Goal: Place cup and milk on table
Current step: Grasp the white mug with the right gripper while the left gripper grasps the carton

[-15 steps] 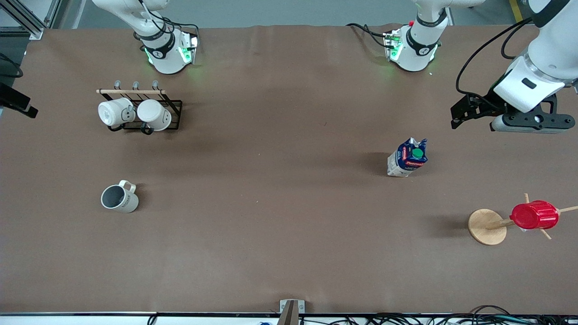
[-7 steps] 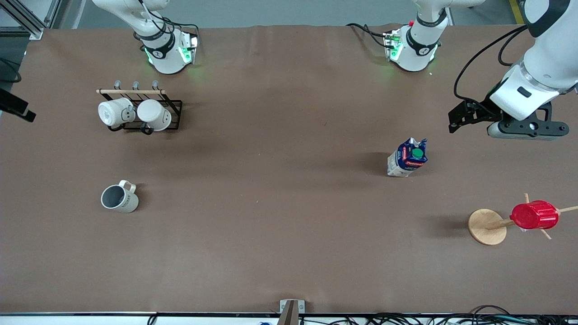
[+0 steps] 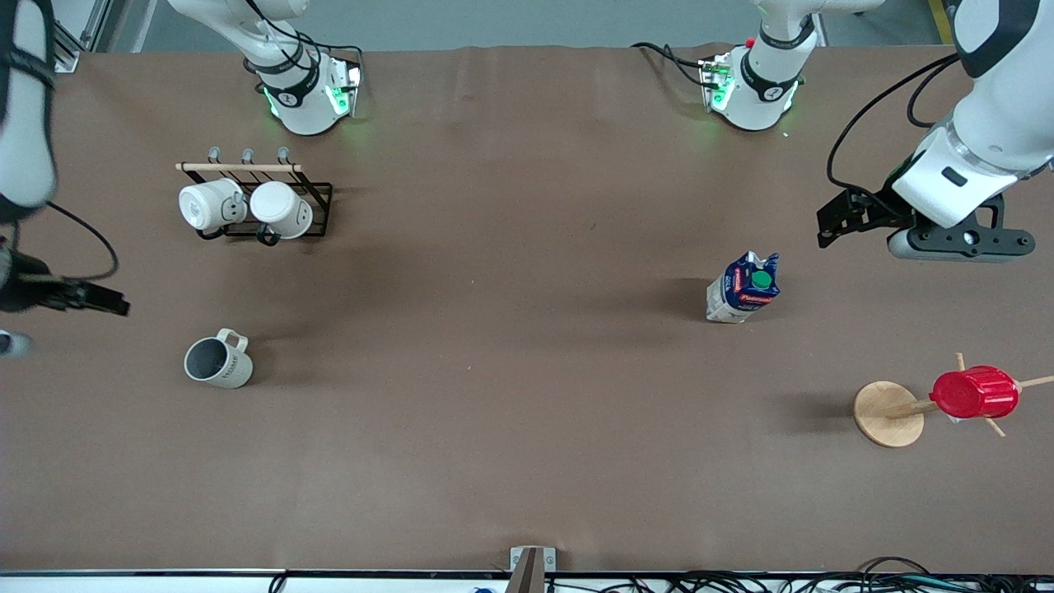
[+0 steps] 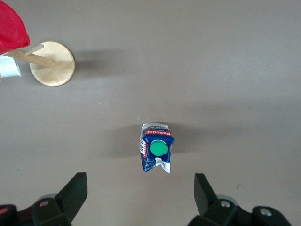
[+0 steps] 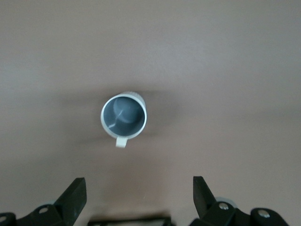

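Milk (image 3: 743, 287) label reads "Pascual"; cup (image 3: 218, 361) lettering unreadable.

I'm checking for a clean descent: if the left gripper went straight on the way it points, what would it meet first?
Probably bare table. The left gripper points down with fingers open, and the milk stands just off its line, so depth is uncertain.

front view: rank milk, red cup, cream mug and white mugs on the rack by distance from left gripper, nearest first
From the left gripper, up over the table's left-arm end:
1. milk, upright, toward the middle from the gripper.
2. red cup, on its wooden stand, nearer the front camera.
3. white mugs on the rack, at the right arm's end.
4. cream mug, at the right arm's end, nearer the camera than the rack.
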